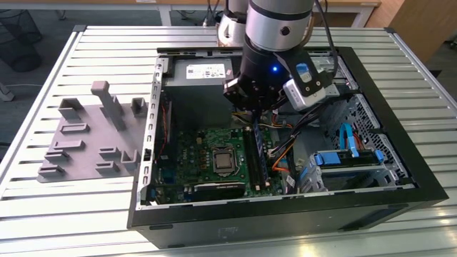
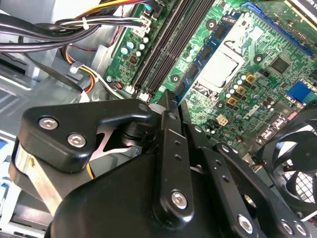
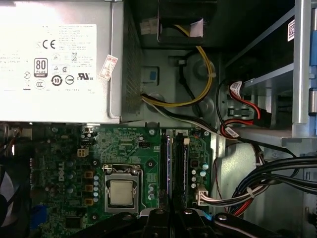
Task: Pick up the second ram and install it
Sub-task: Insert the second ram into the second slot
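The pincer (image 2: 171,101) looks pressed shut on the second ram (image 1: 257,152) over the motherboard (image 1: 214,160) slots; a slight tilt could jam it.

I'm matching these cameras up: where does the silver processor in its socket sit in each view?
Exterior view: processor mid-motherboard, on the exterior view's left of the black memory slots.
Second wrist view: processor beside the slots.
First wrist view: processor beside the slots.
Shared landmark: the memory slots.
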Action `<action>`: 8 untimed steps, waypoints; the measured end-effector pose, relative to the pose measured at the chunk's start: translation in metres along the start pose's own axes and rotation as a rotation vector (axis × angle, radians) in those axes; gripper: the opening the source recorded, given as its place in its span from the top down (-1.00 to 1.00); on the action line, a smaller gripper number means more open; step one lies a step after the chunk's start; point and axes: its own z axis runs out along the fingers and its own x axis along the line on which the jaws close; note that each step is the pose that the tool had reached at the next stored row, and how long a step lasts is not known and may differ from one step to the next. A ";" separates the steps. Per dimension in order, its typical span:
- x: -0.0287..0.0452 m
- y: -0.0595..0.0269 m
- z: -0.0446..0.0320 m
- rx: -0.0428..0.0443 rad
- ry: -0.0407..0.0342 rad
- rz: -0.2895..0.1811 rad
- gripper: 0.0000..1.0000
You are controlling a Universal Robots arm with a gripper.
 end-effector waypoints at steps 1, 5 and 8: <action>-0.0002 -0.0005 0.0002 0.0000 0.0002 0.002 0.73; -0.0009 -0.0012 0.0019 -0.0002 0.0009 0.010 0.73; -0.0012 -0.0015 0.0046 -0.0002 0.0014 0.013 0.73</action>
